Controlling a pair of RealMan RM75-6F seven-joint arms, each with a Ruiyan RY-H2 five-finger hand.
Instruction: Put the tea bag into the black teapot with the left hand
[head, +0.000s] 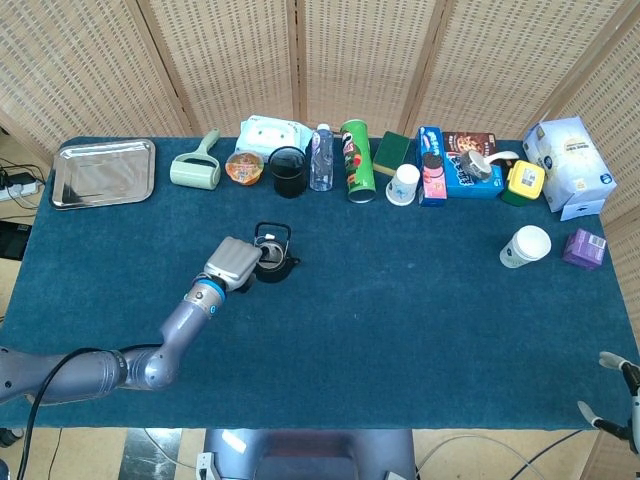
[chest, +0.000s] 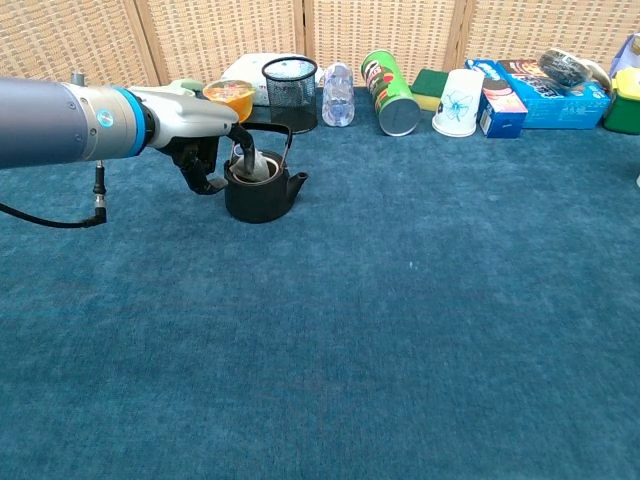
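Note:
The black teapot (head: 274, 263) (chest: 262, 194) stands upright on the blue cloth, left of centre, handle raised. A pale tea bag (chest: 256, 170) sits low in its mouth. My left hand (head: 236, 262) (chest: 202, 136) is right against the pot's left side, with one finger reaching over the rim and touching the tea bag from above. It grips nothing. My right hand (head: 612, 392) shows only at the bottom right corner of the head view, fingers apart, holding nothing.
Along the back edge stand a lint roller (head: 196, 168), an orange bowl (chest: 228, 97), a black mesh cup (chest: 290, 84), a bottle (chest: 338, 95), a green can (chest: 388, 93) and boxes. A metal tray (head: 103, 172) lies back left, a paper cup (head: 524, 246) right.

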